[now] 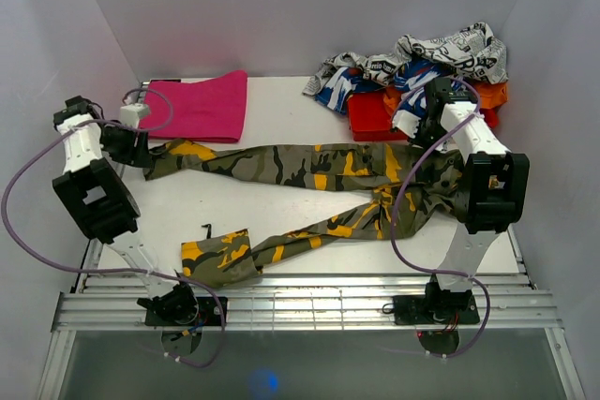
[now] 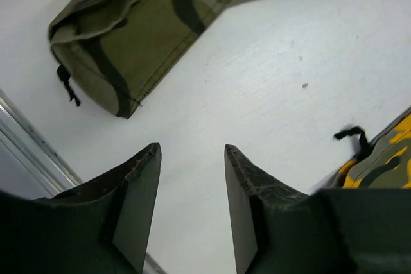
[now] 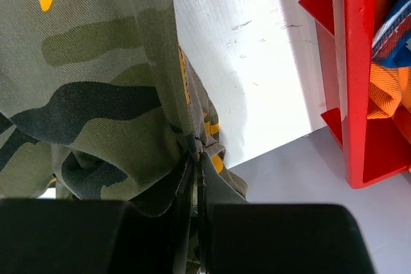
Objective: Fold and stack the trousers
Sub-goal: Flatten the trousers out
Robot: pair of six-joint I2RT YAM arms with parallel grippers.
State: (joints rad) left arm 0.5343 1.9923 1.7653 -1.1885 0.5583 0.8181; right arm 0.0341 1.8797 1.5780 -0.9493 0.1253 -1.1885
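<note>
The camouflage trousers [image 1: 309, 170] lie spread across the white table, waist at the right and both legs running left. One leg ends at the far left [image 1: 173, 156], the other near the front edge [image 1: 220, 255]. My left gripper [image 1: 148, 154] is open and empty over bare table [image 2: 192, 158], just short of the upper leg's cuff [image 2: 122, 36]. The other leg's cuff [image 2: 385, 158] shows at the right of the left wrist view. My right gripper [image 1: 419, 138] is shut on a bunched fold of the trousers' waist cloth [image 3: 96, 107], with the pinch at the fingertips [image 3: 198, 153].
A pink cloth [image 1: 202, 105] lies flat at the back left. At the back right a red crate [image 1: 375, 117] [image 3: 353, 75] holds orange cloth [image 1: 492, 96], with newsprint-patterned [image 1: 450, 49] and blue-and-white [image 1: 342, 86] garments piled on it. Grey walls enclose the table.
</note>
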